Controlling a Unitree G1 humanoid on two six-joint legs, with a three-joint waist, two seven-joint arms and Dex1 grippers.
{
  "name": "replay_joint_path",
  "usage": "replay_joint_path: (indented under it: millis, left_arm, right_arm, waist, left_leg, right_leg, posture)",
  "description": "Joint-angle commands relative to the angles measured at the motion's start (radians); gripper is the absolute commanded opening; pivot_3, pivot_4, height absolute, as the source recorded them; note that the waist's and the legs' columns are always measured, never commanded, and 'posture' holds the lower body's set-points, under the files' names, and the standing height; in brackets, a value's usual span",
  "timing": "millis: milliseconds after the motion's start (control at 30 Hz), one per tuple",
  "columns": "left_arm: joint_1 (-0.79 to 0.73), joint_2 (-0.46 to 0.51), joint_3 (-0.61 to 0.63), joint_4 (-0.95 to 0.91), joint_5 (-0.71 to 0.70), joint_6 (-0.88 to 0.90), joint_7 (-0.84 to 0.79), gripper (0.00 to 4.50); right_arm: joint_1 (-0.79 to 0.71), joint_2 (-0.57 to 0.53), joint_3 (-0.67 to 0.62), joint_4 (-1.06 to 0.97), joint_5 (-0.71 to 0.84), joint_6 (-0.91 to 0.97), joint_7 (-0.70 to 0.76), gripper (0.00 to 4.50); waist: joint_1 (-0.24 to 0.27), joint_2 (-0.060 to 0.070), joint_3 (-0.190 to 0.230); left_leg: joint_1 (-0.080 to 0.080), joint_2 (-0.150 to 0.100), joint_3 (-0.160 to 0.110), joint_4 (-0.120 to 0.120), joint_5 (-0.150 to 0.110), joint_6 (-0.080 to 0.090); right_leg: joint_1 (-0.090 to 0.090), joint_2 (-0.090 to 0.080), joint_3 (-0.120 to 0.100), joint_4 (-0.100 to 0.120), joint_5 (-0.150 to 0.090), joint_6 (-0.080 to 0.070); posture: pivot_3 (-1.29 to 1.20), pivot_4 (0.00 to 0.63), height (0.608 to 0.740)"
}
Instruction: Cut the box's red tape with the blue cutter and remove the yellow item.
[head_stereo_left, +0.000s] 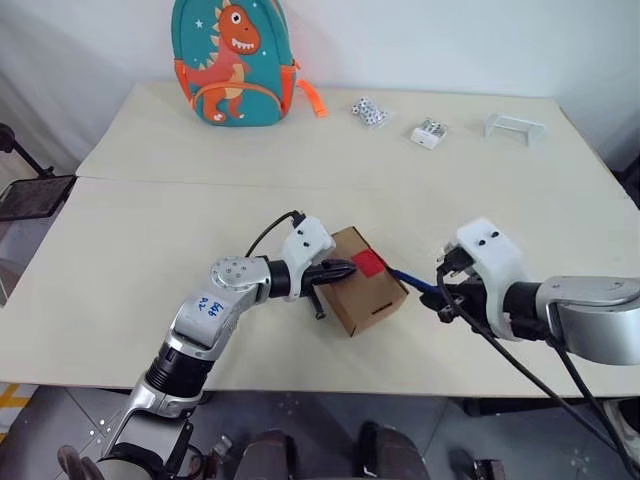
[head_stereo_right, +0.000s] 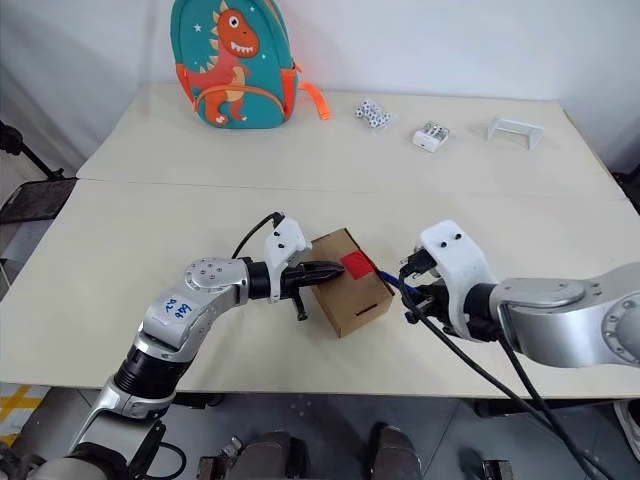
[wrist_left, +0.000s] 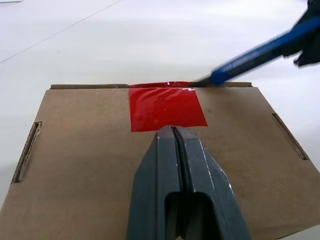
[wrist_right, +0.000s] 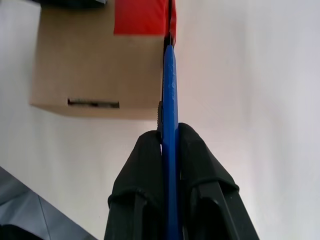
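The brown cardboard box (head_stereo_left: 366, 293) lies closed near the table's front middle, the red tape (head_stereo_left: 369, 263) over its top right edge. My left gripper (head_stereo_left: 347, 270) is shut and presses down on the lid just left of the tape (wrist_left: 167, 106). My right gripper (head_stereo_left: 447, 298) is shut on the blue cutter (wrist_right: 170, 100), whose dark tip meets the tape at the box's edge (wrist_left: 200, 81). The yellow item is hidden.
A teal dinosaur backpack (head_stereo_left: 233, 62) stands at the table's back left. Small dice-like pieces (head_stereo_left: 370, 112), a small white block (head_stereo_left: 429, 133) and a clear stand (head_stereo_left: 514, 128) lie along the back right. A seam (head_stereo_left: 200, 183) runs across the table.
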Motion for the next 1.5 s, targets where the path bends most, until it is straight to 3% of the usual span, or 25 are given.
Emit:
replay_joint_path:
  millis: [33,133,233,467,667,833,933,1100,1333,1500]
  left_arm:
    - [0.036,0.01,-0.047,0.04,0.017,0.027,-0.018,0.0]
    - [0.027,0.022,-0.049,0.045,0.018,0.018,-0.037,0.0]
    - [0.013,0.032,-0.044,0.054,0.022,0.003,-0.055,0.0]
    - [-0.016,0.042,-0.038,0.067,0.017,-0.015,-0.087,0.0]
    - [-0.031,0.061,-0.039,0.069,0.02,-0.018,-0.112,0.0]
    - [-0.051,0.061,-0.027,0.075,0.019,-0.009,-0.109,0.0]
    - [-0.056,0.067,-0.025,0.074,0.023,-0.014,-0.113,0.0]
    - [-0.058,0.078,-0.02,0.069,0.022,-0.01,-0.115,0.0]
    - [-0.061,0.086,-0.001,0.071,0.02,-0.029,-0.111,0.0]
    - [-0.059,0.126,0.145,0.078,-0.059,-0.11,-0.16,0.0]
  right_arm:
    - [-0.092,0.005,-0.065,0.032,0.015,-0.009,0.05,0.1]
    - [-0.097,-0.008,-0.1,0.055,0.015,0.003,0.104,0.1]
    - [0.006,-0.047,-0.194,0.11,-0.011,0.01,0.132,0.1]
    - [0.372,0.028,-0.404,0.273,-0.534,-0.074,0.369,0.1]
    - [0.567,0.169,-0.405,0.483,-0.936,-0.265,0.603,0.1]
    - [0.524,0.38,-0.349,0.738,-1.264,-0.524,0.655,0.1]
    - [0.477,0.457,-0.4,0.837,-1.296,-0.509,0.692,0.1]
    - [0.525,0.462,-0.436,0.755,-1.348,-0.517,0.831,1.68]
    - [0.658,0.435,-0.63,0.666,-1.335,-0.551,1.033,4.02]
    - [0.759,0.406,-0.814,0.54,-1.21,-0.515,1.318,4.02]
  waist:
    - [-0.002,0.0,0.0]
    - [-0.001,0.0,0.0]
    - [0.001,0.0,0.0]
    - [-0.002,0.0,-0.001]
    - [0.0,0.001,-0.001]
    - [-0.01,0.002,-0.002]
    - [-0.012,0.005,-0.002]
    - [-0.009,0.005,-0.003]
    - [-0.006,0.006,-0.003]
    - [-0.008,0.007,-0.002]
  left_leg:
    - [0.0,0.0,0.0,0.0,0.0,0.0]
    - [0.0,0.0,0.0,0.0,0.0,0.0]
    - [-0.001,0.001,0.0,0.0,0.0,0.0]
    - [0.0,0.0,0.001,0.0,-0.001,0.001]
    - [0.001,-0.001,0.002,0.0,0.0,0.001]
    - [0.003,0.0,0.003,-0.001,0.0,0.0]
    - [0.005,-0.001,0.003,0.0,0.0,0.0]
    - [0.006,0.0,0.003,0.0,0.0,0.0]
    - [0.005,-0.001,0.003,0.0,0.001,0.0]
    - [0.005,-0.001,0.003,-0.001,0.001,0.0]
  right_leg:
    - [0.0,0.0,0.0,0.0,0.0,0.0]
    - [0.0,0.0,0.0,0.0,0.0,0.0]
    - [0.0,0.0,-0.001,0.0,0.0,0.0]
    - [0.0,0.0,0.0,0.0,0.0,0.0]
    - [0.001,0.001,0.0,0.0,0.0,0.0]
    - [0.002,0.001,0.001,0.001,0.0,0.0]
    - [0.003,0.001,0.002,0.002,0.0,0.0]
    - [0.003,0.001,0.003,0.003,0.0,0.0]
    - [0.003,0.001,0.002,0.003,0.0,0.0]
    - [0.002,0.001,0.002,0.002,0.0,0.0]
  posture:
    - [0.0,0.15,0.74]
    - [0.0,0.15,0.74]
    - [0.0,0.15,0.74]
    - [0.0,0.15,0.74]
    - [0.0,0.15,0.74]
    - [0.0,0.15,0.74]
    - [0.0,0.15,0.74]
    - [0.0,0.15,0.74]
    - [0.0,0.15,0.74]
    - [0.0,0.15,0.74]
